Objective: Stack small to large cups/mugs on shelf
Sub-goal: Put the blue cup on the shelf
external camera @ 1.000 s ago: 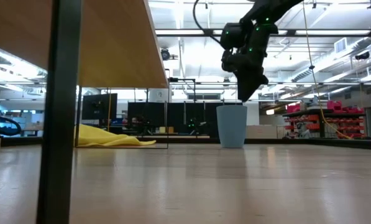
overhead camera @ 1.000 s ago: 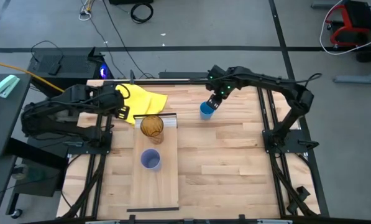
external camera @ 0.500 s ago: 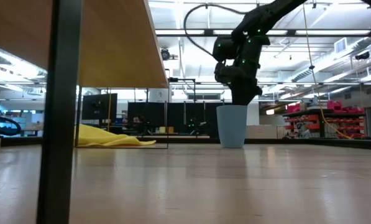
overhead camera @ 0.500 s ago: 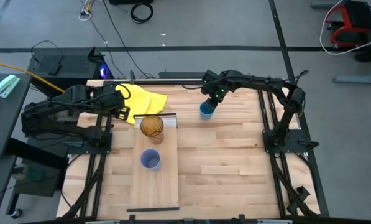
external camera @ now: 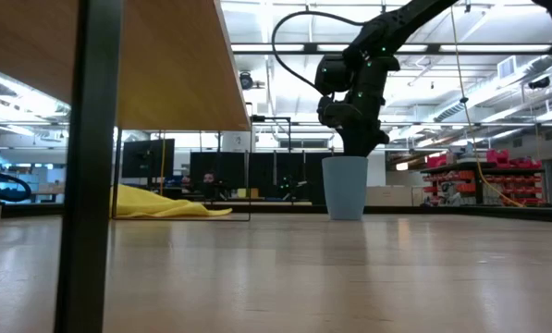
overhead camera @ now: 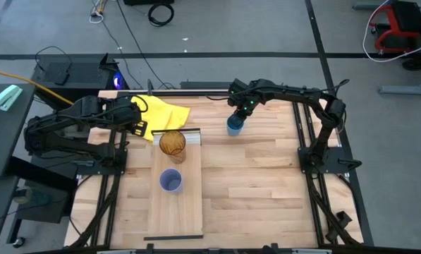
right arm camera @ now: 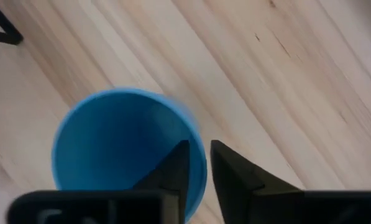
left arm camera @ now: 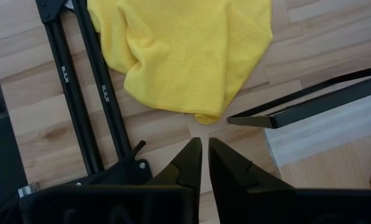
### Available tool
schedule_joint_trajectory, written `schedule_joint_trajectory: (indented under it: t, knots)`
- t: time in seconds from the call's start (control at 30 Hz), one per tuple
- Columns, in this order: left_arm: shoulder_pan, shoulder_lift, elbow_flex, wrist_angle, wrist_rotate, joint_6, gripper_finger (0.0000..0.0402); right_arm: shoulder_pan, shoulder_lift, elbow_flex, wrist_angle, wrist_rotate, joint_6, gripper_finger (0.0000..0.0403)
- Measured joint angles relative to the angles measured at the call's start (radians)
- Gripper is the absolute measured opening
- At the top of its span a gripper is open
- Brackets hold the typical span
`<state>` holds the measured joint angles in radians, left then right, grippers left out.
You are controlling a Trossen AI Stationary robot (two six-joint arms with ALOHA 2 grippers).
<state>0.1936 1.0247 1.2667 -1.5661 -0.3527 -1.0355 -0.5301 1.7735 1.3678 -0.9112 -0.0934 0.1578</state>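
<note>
Right gripper (right arm camera: 197, 162): fingers straddling the bright blue cup's (overhead camera: 234, 125) rim, 1 inside, 1 outside, bare tabletop (overhead camera: 266, 183) all round. Left gripper (left arm camera: 204, 155): fingers nearly together, empty, beside the yellow cloth (overhead camera: 161, 113).

Both arms are matte black, built of slim jointed segments. The right arm (overhead camera: 295, 95) shows small green lights glowing just behind its wrist, and a black cable loops up from the housing above the right gripper (external camera: 354, 148). Its fingers (right arm camera: 173, 168) are dark, wedge-shaped, tapering to blunt tips. The left gripper (left arm camera: 204, 152) has the same black pointed wedges.
</note>
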Motion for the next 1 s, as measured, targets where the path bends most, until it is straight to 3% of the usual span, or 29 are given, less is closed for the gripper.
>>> schedule_joint_trajectory:
  t: [0.2,0.53,1.0]
  knots:
    - [0.000,0.000,0.000,0.000,0.000,0.000,0.0022,0.000,0.000,0.000,0.001,0.011,-0.003,0.0009]
    - [0.000,0.000,0.000,0.000,-0.001,0.000,0.0019,0.008,-0.032,0.019,-0.073,0.011,-0.003,0.0007]
    - [0.000,0.000,0.000,0.029,-0.001,0.000,0.0017,0.082,-0.200,0.238,-0.267,0.118,-0.040,0.0003]
